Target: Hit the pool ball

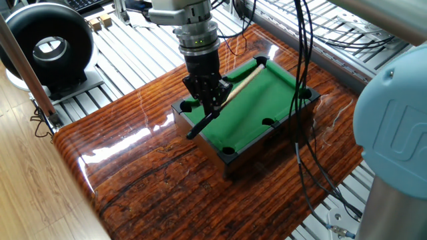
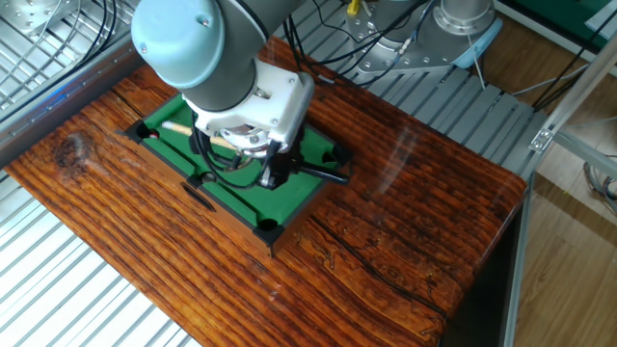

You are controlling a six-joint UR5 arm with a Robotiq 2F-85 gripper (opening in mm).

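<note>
My gripper (image 1: 208,101) is shut on the wooden cue stick (image 1: 241,77) near its black butt, which sticks out over the near end of the small green pool table (image 1: 270,93). The cue lies diagonally over the felt, and its tip reaches the far corner pocket (image 1: 260,62). The red pool ball shows in neither view. In the other fixed view the gripper (image 2: 275,176) hangs under the arm's wrist over the table (image 2: 301,196). The cue's light shaft (image 2: 176,127) points to the far left corner there.
The pool table stands on a glossy brown wooden tabletop (image 1: 153,180). Black cables (image 1: 303,100) hang down over the table's right end. A round black device (image 1: 48,45) sits at the back left. A blue arm joint (image 1: 393,127) fills the right edge.
</note>
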